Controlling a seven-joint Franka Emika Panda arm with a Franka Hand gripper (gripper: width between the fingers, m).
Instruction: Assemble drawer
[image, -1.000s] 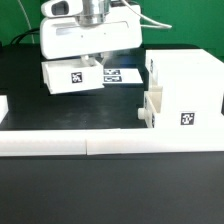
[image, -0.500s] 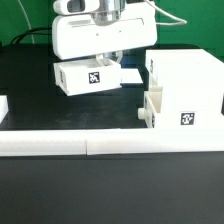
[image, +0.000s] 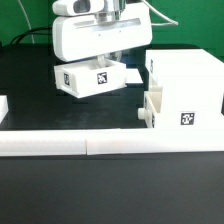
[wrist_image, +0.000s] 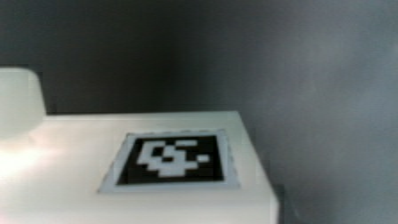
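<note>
My gripper (image: 101, 60) hangs from the big white wrist block and is shut on a small white drawer tray (image: 80, 82). It holds the tray turned at an angle above the black table. The tray's square tag (image: 101, 77) faces the camera. The tall white housing (image: 190, 85) stands at the exterior view's right, with a tag (image: 186, 118) on its front. A second tray with a knob (image: 140, 113) sits in its lower part. In the wrist view the held tray's outer wall and tag (wrist_image: 173, 160) fill the lower part; my fingers do not show there.
A long low white border strip (image: 60, 143) runs along the front of the work area, and another piece (image: 3, 103) lies at the exterior view's left edge. The marker board (image: 133, 76) peeks out behind the held tray. Cables hang behind the arm.
The tray has stayed up off the table in my gripper, moved a little toward the exterior view's right, and turned. It now covers most of the marker board.
</note>
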